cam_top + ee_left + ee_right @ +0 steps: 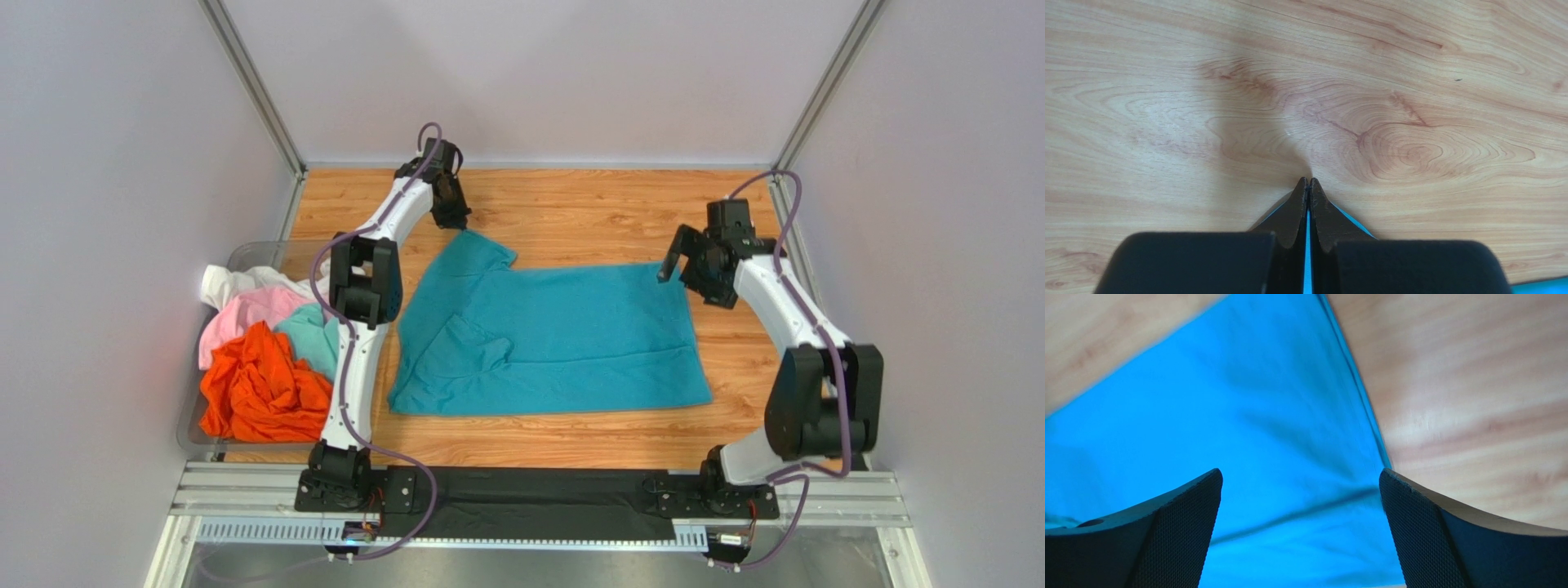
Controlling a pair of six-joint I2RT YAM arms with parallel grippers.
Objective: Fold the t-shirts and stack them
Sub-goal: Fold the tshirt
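The teal t-shirt [552, 331] lies spread on the wooden table, its left part rumpled. My left gripper [451, 218] is shut on the shirt's far left corner; a thin strip of teal cloth [1308, 257] shows between its fingers in the left wrist view. My right gripper [682, 263] is open just above the shirt's far right corner, which fills the right wrist view [1247, 435]. The orange shirt [260, 390], pink shirt [245, 314], white shirt [236, 282] and light aqua shirt [313, 336] lie heaped at the left.
A clear bin [194, 429] at the table's left edge holds the heap of shirts. White walls enclose the table on three sides. Bare wood [589, 208] lies beyond the teal shirt and along the near edge.
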